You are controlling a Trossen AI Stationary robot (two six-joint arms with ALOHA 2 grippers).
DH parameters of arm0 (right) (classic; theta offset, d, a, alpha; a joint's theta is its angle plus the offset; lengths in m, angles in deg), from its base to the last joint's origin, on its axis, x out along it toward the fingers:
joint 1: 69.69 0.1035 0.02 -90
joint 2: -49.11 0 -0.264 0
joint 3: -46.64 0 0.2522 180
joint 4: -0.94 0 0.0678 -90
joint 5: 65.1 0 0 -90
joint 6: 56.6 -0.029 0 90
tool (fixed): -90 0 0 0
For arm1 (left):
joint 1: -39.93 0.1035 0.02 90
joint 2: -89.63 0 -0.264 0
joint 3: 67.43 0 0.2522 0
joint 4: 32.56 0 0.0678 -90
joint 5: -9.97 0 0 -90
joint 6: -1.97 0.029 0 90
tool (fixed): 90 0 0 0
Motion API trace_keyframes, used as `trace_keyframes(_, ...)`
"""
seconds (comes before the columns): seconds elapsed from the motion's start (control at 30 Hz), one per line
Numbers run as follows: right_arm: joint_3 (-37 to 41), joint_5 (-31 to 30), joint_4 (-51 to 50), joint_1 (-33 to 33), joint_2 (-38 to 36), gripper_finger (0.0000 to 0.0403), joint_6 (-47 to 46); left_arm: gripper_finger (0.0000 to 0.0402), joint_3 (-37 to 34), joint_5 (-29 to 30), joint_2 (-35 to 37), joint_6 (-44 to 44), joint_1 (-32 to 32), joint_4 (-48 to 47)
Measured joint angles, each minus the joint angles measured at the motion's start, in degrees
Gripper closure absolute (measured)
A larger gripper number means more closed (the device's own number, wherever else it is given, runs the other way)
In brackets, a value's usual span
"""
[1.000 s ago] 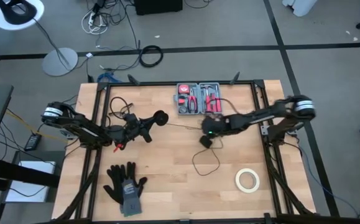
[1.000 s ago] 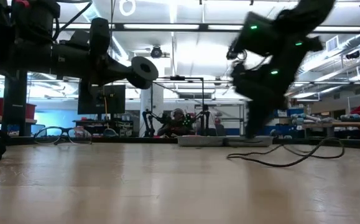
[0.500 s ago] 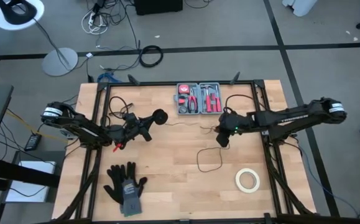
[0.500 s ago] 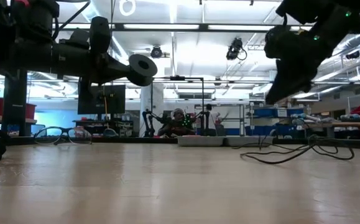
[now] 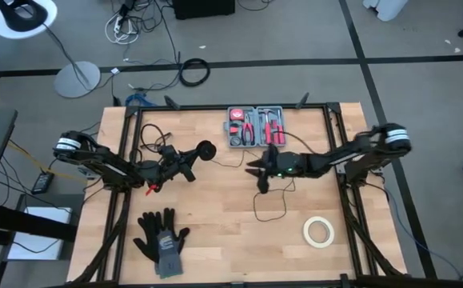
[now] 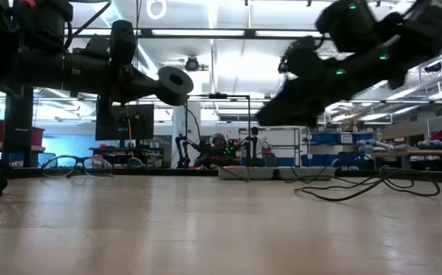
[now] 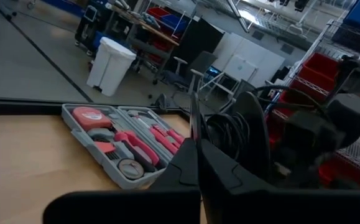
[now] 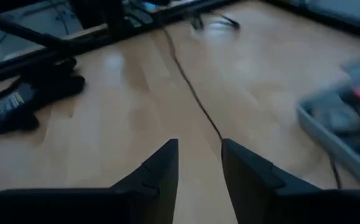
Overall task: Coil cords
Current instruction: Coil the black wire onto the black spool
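Right gripper (image 5: pixel 257 178), fingers apart, hovers over the thin cord (image 5: pixel 268 210) near the tool case (image 5: pixel 255 126); left gripper (image 5: pixel 201 151), fingers together, holds the disc end.

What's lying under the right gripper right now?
Under the open right gripper runs the thin cord on bare table; its loop lies nearer the tape roll. The arm hides the stretch beneath it.

Place: we take this for a robotics lab or workshop.
Floor: grey, crossed by black tape lines (image 5: pixel 215 62).
Bench: butcher-block table (image 5: pixel 215 232) in a black frame.
Background: we see red storage bins (image 7: pixel 347 74), shelving, strip lights (image 6: pixel 228 34).
Tools: open tool kit (image 5: pixel 255 126).
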Motion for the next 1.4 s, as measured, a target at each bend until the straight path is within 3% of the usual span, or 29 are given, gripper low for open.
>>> trace_keyframes(0.3, -13.78, -0.73, -3.03, -1.0, 17.26, 0.0299, 9.33, 0.0401, 0.01, -0.46, -0.02, 0.0, 0.0, 1.27)
trace_keyframes(0.57, -19.57, -2.47, -6.45, -3.07, 22.18, 0.0322, 12.98, 0.0401, 0.0, -1.6, -0.04, -0.01, 0.0, 1.37)
trace_keyframes(0.77, -19.65, -2.23, -10.12, -4.08, 22.24, 0.0346, 13.1, 0.0401, 0.0, -1.71, -0.04, -0.01, 0.0, 1.72)
trace_keyframes(0.93, -19.65, -1.88, -14.05, -4.24, 22.23, 0.0393, 11.13, 0.0401, 0.0, -1.89, -0.02, 0.0, 0.0, 3.24)
trace_keyframes(1.07, -19.65, -3.8, -17.72, -4.21, 20.79, 0.0397, 7.86, 0.0401, 0.0, -2.19, -0.09, 0.18, 0.0, 2.8)
trace_keyframes(1.27, -19.56, -4.98, -29.39, -4.96, 10.65, 0.04, 2.09, 0.0401, 0.0, -2.14, -0.07, 0.01, 0.0, -1.19)
trace_keyframes(1.4, -19.57, -4.67, -30.31, -4.96, 2.7, 0.0401, 2.09, 0.0401, 0.0, -2.1, -0.04, -0.08, 0.0, -3.67)
